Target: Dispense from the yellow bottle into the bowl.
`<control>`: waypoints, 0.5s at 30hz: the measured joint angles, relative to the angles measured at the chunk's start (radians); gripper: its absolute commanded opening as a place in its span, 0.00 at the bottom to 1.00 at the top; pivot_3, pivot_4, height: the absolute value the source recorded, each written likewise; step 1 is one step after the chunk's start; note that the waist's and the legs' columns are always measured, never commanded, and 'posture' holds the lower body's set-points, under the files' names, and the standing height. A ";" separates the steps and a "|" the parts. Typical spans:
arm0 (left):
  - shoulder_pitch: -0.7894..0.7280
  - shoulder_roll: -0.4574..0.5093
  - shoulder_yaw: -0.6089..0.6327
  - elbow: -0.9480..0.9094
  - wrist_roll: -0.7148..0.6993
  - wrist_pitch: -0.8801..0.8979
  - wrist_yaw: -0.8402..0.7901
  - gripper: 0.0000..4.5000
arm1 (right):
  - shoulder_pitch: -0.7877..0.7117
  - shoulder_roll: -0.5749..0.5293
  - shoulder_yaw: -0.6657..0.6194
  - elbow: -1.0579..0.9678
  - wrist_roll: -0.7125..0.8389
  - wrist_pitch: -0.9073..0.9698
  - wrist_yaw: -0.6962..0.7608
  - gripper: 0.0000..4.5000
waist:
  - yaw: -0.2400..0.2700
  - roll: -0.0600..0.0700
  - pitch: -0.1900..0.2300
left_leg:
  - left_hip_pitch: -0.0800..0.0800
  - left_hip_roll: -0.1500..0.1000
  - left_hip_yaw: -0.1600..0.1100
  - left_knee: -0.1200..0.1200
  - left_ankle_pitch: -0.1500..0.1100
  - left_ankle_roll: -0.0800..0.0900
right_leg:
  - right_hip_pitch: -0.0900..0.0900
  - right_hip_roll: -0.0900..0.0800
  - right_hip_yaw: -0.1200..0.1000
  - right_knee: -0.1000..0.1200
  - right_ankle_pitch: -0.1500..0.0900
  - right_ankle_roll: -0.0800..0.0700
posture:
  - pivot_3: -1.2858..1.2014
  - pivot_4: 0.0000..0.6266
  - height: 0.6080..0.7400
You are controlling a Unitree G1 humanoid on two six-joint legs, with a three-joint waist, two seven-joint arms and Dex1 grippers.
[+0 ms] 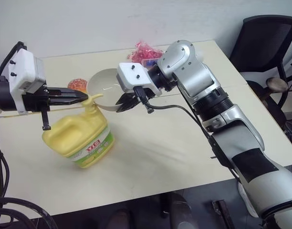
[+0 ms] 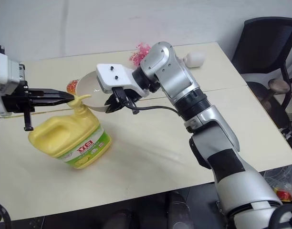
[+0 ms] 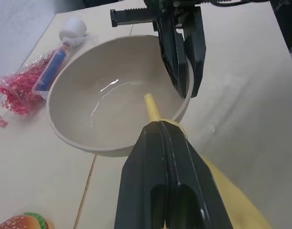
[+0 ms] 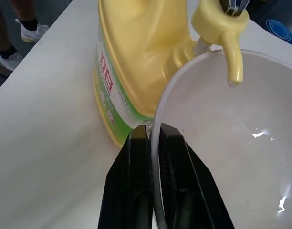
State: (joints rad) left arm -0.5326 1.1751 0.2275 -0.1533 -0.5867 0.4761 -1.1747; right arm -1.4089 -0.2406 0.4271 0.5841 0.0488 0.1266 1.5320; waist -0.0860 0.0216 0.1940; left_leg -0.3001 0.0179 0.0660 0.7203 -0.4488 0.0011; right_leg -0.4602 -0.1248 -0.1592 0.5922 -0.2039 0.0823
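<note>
The yellow bottle (image 1: pixel 79 138) stands on the table, its green-and-white label facing front. Its pump nozzle (image 3: pixel 151 107) reaches over the rim of the bowl (image 1: pixel 102 85). My left gripper (image 1: pixel 84 96) is shut, with its tips lying on top of the pump head (image 4: pixel 217 21). My right gripper (image 4: pixel 153 138) is shut on the bowl's near rim and holds the bowl up beside the bottle, under the spout. A shiny wet patch glints on the bowl's bottom (image 3: pixel 112 107).
A toy hamburger (image 1: pixel 78 84) lies behind the bottle. A pink bag and a clear box (image 1: pixel 146 51) sit at the table's far edge, with a white object (image 2: pixel 193 58) to their right. A black chair (image 1: pixel 270 43) stands past the table's right side.
</note>
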 measured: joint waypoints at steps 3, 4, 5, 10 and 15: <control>-0.010 0.003 -0.013 0.009 0.018 -0.019 -0.011 0.00 | 0.000 0.000 0.000 -0.002 0.000 0.000 0.002 0.00 | 0.000 0.001 -0.002 | 0.001 0.000 0.000 0.000 0.000 0.000 | 0.000 0.000 0.000 0.001 0.000 0.000 | 0.52 0.24 1.00; -0.011 0.004 -0.015 0.011 0.025 -0.025 -0.014 0.00 | 0.000 0.000 0.000 -0.004 0.000 0.000 0.003 0.00 | 0.000 0.001 -0.002 | 0.001 0.000 0.000 0.000 0.000 0.000 | 0.000 0.000 0.000 0.001 0.000 0.000 | 0.52 0.24 1.00; -0.011 0.004 -0.017 0.013 0.031 -0.034 -0.018 0.00 | 0.000 0.000 0.000 -0.007 0.000 0.000 0.003 0.00 | 0.000 0.001 -0.003 | 0.001 0.000 0.001 0.000 0.000 0.000 | 0.000 0.000 0.000 0.001 0.000 0.000 | 0.52 0.24 1.00; -0.011 0.004 -0.023 0.021 0.046 -0.061 -0.025 0.00 | 0.000 0.003 0.000 -0.009 0.000 0.000 0.004 0.00 | 0.000 0.002 -0.005 | 0.002 0.000 0.001 0.000 0.000 0.000 | 0.001 0.000 0.001 0.001 0.000 0.000 | 0.52 0.24 1.00; -0.005 0.004 -0.038 0.043 0.070 -0.105 -0.028 0.00 | 0.001 0.007 0.005 -0.008 -0.007 0.001 0.006 0.00 | 0.000 0.005 -0.009 | 0.002 0.000 0.001 -0.001 0.000 0.000 | 0.001 0.000 0.001 0.001 0.000 -0.001 | 0.52 0.24 1.00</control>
State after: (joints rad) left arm -0.5381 1.1795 0.1895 -0.1106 -0.5166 0.3714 -1.2025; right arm -1.4083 -0.2339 0.4316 0.5757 0.0423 0.1273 1.5378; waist -0.0862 0.0265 0.1853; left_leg -0.2980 0.0180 0.0671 0.7198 -0.4486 0.0006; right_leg -0.4594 -0.1248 -0.1584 0.5934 -0.2043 0.0817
